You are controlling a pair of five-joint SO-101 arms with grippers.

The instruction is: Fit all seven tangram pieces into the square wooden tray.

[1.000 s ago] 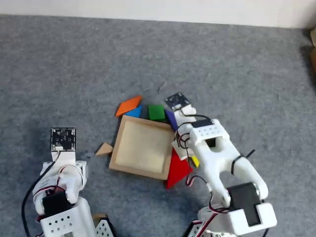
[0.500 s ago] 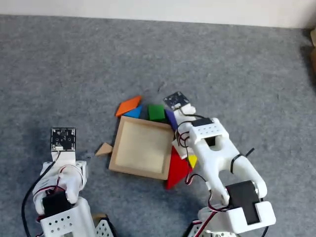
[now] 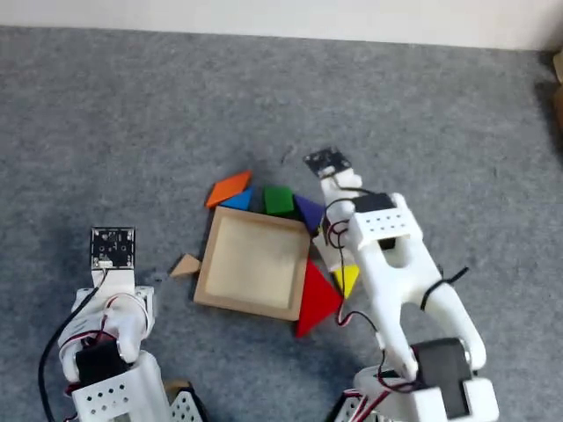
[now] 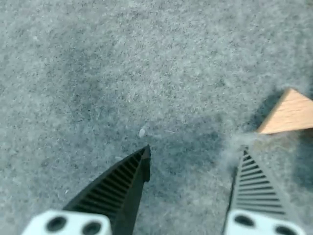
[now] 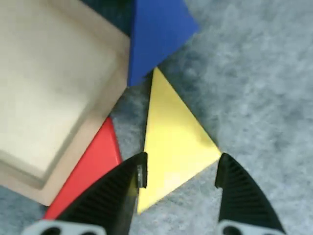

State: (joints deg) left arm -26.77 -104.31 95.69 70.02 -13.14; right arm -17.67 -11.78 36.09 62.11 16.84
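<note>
Right hand (image 5: 181, 167) lifted above yellow triangle (image 5: 172, 131).

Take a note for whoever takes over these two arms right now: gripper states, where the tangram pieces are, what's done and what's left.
Left gripper: open, empty, over the carpet near the tan triangle.
Right gripper: open, straddling the yellow triangle, not shut on it.
Tray: empty.
Orange piece, light blue piece, green piece and dark blue piece lie along its far edge. The red triangle and the yellow one are on its right, the tan one on its left.
Done: nothing placed.
Left: all seven pieces.
</note>
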